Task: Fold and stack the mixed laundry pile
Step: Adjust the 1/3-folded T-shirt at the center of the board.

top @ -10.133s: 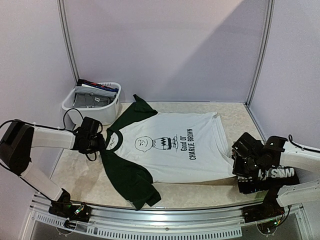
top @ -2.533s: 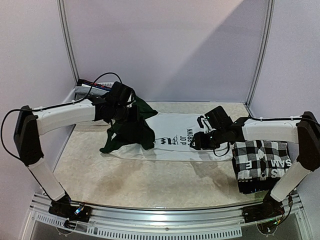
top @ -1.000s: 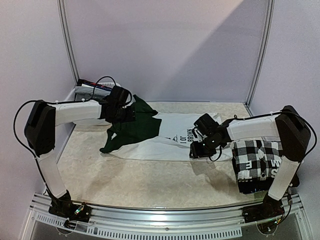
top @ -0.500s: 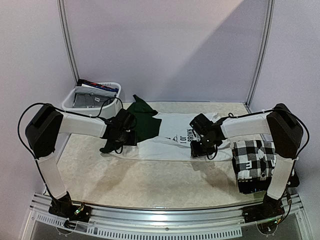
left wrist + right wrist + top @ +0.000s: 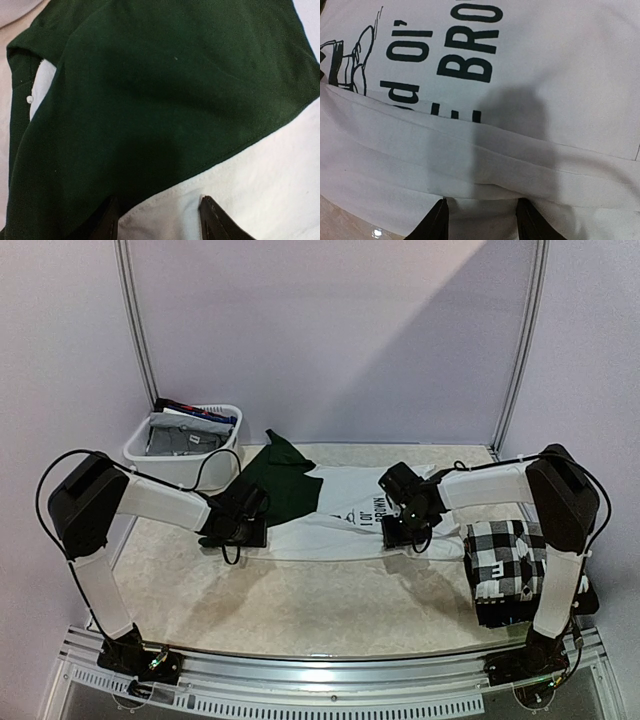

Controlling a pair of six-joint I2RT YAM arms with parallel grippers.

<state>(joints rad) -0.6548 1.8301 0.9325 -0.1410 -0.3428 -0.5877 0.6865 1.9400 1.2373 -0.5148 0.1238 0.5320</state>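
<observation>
marbled table [image 5: 330, 610] now holds the white-and-green shirt [image 5: 345, 520] folded into a band near the back, no longer spread flat; left claw [image 5: 243, 528] and right claw [image 5: 398, 530] have dropped to its near edge, jaws apart, probably for a second fold

White shirt [image 5: 560, 60] print: cut off at top frame edge, partly under fold. Left fingers [image 5: 107, 225], right fingers [image 5: 436, 222]: tips only. Basket [image 5: 170, 465] contents: unidentifiable.
</observation>
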